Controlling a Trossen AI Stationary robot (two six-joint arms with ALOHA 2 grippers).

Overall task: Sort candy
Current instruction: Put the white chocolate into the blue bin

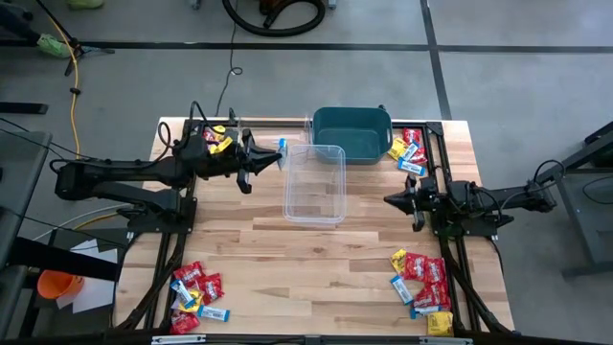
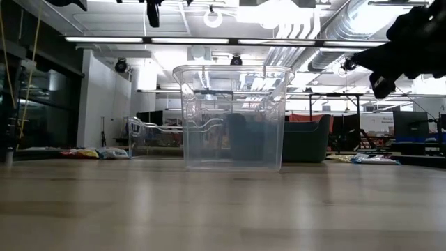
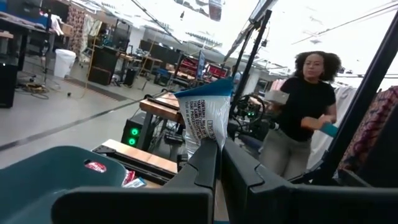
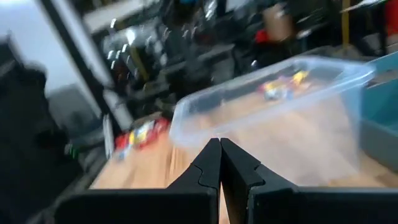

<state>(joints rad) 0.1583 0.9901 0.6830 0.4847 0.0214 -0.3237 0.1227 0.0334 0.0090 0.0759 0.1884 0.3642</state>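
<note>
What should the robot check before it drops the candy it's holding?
1. Light blue wrapped candy packet pinched in left gripper: ok.
2. Left gripper over the clear plastic tub: not ok, it is just outside the rim.
3. Tub upright: ok.
4. Right gripper clear of the tub: ok, shut, empty.
5. Teal plastic bin behind the tub unblocked: ok.

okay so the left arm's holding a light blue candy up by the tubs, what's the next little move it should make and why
Probably carry it a bit farther over the clear tub and open the jaws. The left gripper holds the light blue candy pinched, just short of that tub's rim, with the teal bin beyond. The right gripper waits shut beside the tub.
</note>
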